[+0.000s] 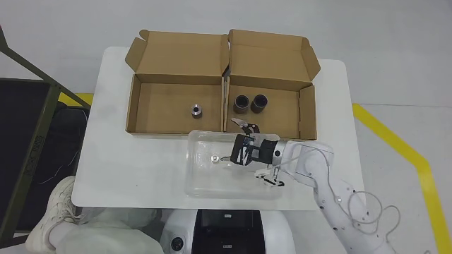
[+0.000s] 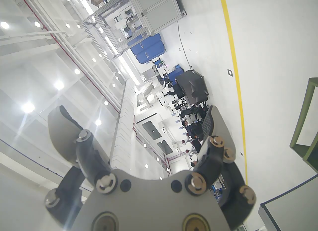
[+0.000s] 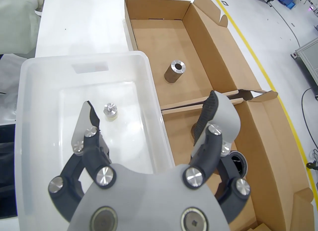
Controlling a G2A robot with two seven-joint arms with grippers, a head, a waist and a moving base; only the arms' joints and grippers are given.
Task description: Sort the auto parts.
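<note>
Top view: two open cardboard boxes stand side by side across the upper middle of the frame on the white table (image 1: 99, 155). The first box (image 1: 132, 109), left of centre, holds one steel sleeve (image 1: 195, 110). The second box (image 1: 307, 113), right of centre, holds a pair of dark rings (image 1: 241, 102) set close together. Below the boxes, the clear plastic bin (image 1: 188, 169) holds a single small silver fitting (image 1: 215, 159). Judgement: sorting is largely done, with this one piece left to place. The right gripper (image 1: 237, 140) hangs across the bin's upper rim, where bin and second box meet. Left wrist view: the left gripper (image 2: 134, 111) points away from the table into the hall, fingers spread wide, nothing held. Right wrist view: the right gripper (image 3: 151, 102) is spread wide and empty. One finger is over the bin floor just beside the silver fitting (image 3: 110, 110); the other is over the second box (image 3: 268, 142), partly hiding a dark ring (image 3: 237, 162). The steel sleeve (image 3: 175, 71) stands upright mid-floor in the first box (image 3: 206, 43), apart from every wall. Clearance: the fitting sits apart from the bin walls, so fingers have room on either side. The bin rim (image 3: 84, 57) and the box walls lie close together, so any carry likely needs to rise above both edges.
</note>
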